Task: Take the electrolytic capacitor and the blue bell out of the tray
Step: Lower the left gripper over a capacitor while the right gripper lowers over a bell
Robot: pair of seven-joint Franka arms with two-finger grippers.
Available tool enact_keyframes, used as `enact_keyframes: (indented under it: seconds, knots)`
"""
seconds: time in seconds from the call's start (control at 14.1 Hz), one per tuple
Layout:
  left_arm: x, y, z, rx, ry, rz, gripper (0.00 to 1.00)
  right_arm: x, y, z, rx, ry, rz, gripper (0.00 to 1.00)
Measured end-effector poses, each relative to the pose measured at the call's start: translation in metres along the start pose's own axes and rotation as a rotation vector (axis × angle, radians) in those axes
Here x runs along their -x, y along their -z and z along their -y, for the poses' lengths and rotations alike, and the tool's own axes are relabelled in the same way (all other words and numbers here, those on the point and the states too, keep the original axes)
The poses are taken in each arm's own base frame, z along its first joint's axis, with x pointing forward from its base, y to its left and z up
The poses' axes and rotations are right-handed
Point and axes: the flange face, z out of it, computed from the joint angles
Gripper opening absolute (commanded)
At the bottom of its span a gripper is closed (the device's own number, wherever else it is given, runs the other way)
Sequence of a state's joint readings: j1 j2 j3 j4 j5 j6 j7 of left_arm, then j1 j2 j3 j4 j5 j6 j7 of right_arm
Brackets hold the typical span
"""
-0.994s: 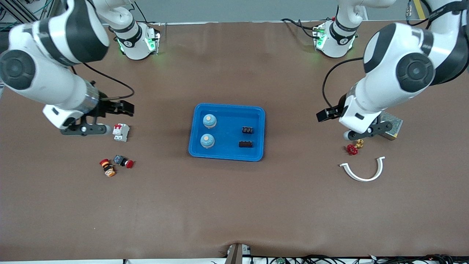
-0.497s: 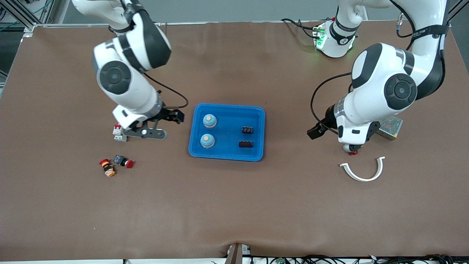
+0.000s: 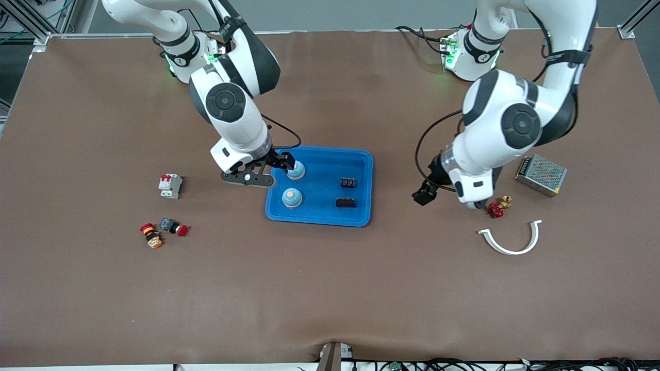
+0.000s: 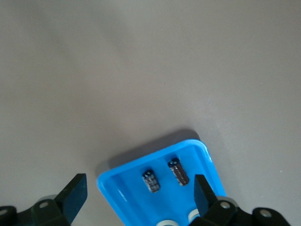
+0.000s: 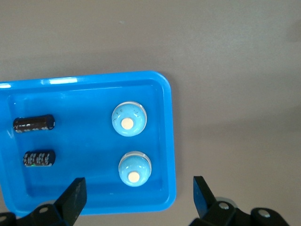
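Two blue bells (image 3: 295, 170), two black capacitors (image 3: 348, 182), one blue tray (image 3: 364, 188), two push buttons (image 3: 173, 226), one circuit breaker (image 3: 169, 186)

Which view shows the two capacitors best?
The right wrist view: both capacitors lie unobstructed in the blue tray. The left wrist view shows them smaller near its edge; the front view shows only small dark shapes.

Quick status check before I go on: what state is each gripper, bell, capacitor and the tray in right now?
Right gripper: open, empty, over the tray's edge by the farther bell.
Left gripper: open, empty, over bare table beside the tray.
Farther bell: upright in tray, not gripped.
Nearer bell: upright in tray, untouched.
Farther capacitor: lying in tray.
Nearer capacitor: lying in tray.
Blue tray: flat on table.
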State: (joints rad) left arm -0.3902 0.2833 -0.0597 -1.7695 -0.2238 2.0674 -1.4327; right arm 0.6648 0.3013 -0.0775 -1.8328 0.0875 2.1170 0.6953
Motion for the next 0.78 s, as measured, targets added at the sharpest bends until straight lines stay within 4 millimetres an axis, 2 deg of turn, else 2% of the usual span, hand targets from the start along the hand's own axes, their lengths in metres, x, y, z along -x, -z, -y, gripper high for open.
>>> enact_keyframes:
  seconds: [0.14, 0.35, 0.5, 0.64, 0.78]
  knots:
    - [0.022, -0.013, 0.000, 0.014, 0.076, -0.003, 1.00, 0.002, -0.014, -0.002, -0.011, -0.003, -0.017, 1.00]
    - [0.045, -0.032, -0.004, 0.041, 0.163, -0.007, 1.00, 0.007, -0.036, 0.012, -0.028, -0.016, -0.043, 1.00]
    - [0.058, -0.056, -0.009, 0.056, 0.216, -0.040, 1.00, 0.007, -0.055, 0.021, -0.044, -0.014, -0.068, 1.00]
    - [0.072, -0.085, -0.011, 0.043, 0.229, -0.081, 1.00, 0.004, -0.075, 0.022, -0.041, -0.015, -0.072, 1.00]
    - [0.082, -0.106, -0.017, 0.038, 0.272, -0.088, 1.00, 0.001, -0.089, 0.021, -0.031, -0.017, -0.068, 1.00]
